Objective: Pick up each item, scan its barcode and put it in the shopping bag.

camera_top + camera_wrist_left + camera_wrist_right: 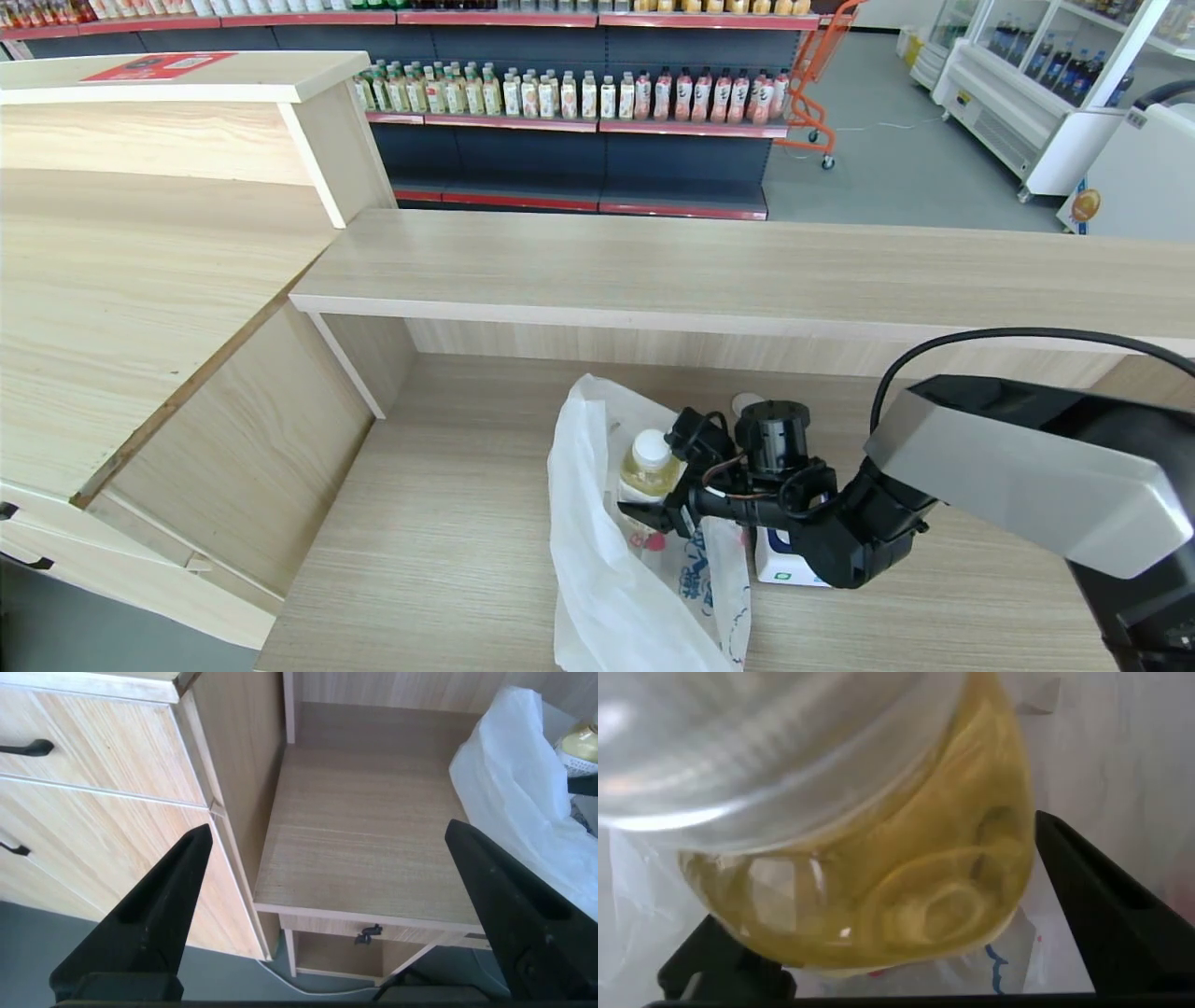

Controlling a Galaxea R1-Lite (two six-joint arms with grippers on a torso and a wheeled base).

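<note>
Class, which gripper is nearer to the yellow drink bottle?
Right. The right gripper is letting go of the bottle at the mouth of the shopping bag; the left gripper hangs open well away, over by the drawers.

Shopping bag (pixel 597 579) is thin crinkly plastic, bottle (pixel 651 467) clear and glossy, counter (pixel 448 541) matt wood-grain

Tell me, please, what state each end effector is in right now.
Left end effector: open, holding nothing.
Right end effector: opening, letting go of the bottle, at the mouth of the shopping bag.
</note>
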